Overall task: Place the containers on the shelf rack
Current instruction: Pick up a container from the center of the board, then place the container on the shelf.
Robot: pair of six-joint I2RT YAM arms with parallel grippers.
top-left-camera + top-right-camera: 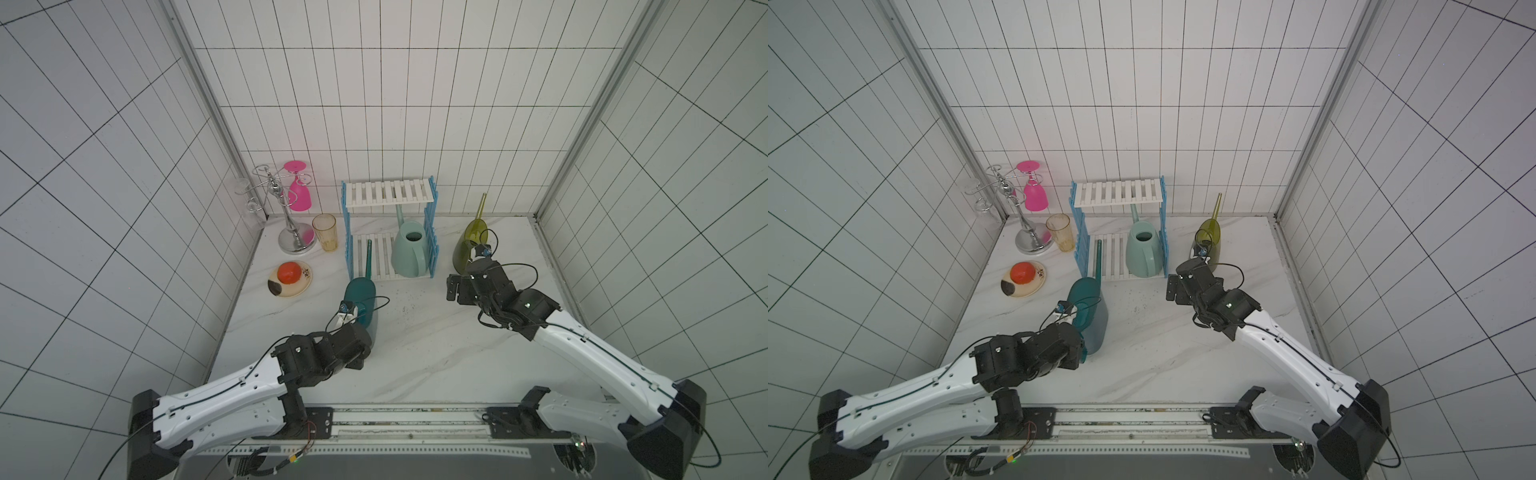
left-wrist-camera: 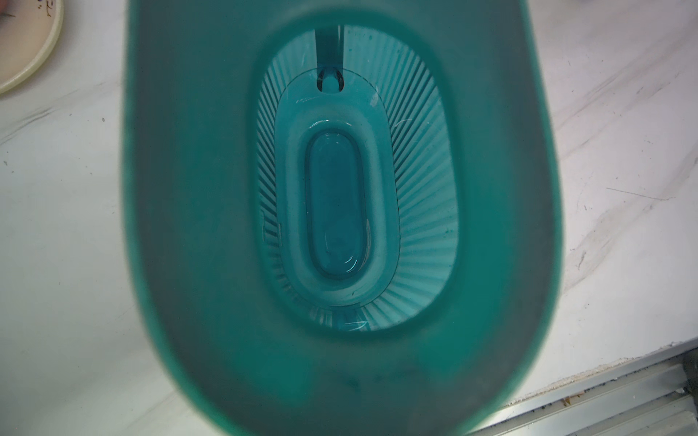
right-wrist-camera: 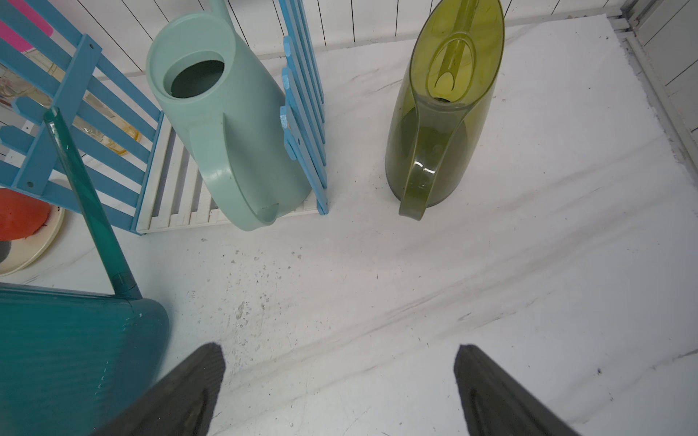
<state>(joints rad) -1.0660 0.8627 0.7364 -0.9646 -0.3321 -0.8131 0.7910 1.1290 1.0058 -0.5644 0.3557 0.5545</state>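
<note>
Nearest, at 11 o'clock from the base: left claw (image 1: 356, 322) clenched at the rear rim of the dark teal watering can (image 1: 360, 293). Grip itself hidden under the wrist, but going by the wrist view straight down into the ribbed body, probably a hold from above, good for carrying it level. Spout aimed at 12 o'clock, tip near the rack's left front. At 1 o'clock, right claw (image 3: 340, 353) spread wide over bare worktop (image 1: 415, 353), grasping nothing, likely lined up for the olive-green watering can (image 1: 473, 232) farther along 1 o'clock, just beside the blue side frame, handle turned this way. Dead ahead at 12, shelf rack (image 1: 388, 193): pale mint watering can (image 1: 409, 253) upright at the right end of the lower shelf, top shelf bare. Off toward 10 o'clock, plate (image 1: 305, 282), amber cup (image 1: 324, 230) and chrome stand (image 1: 293, 237) with pink glass (image 1: 300, 195) — not part of the job. Worktop white, marble-veined, flecked with dark grit before the rack; beyond, tiled walls (image 1: 374, 104), dark grout, metal corner posts.
</note>
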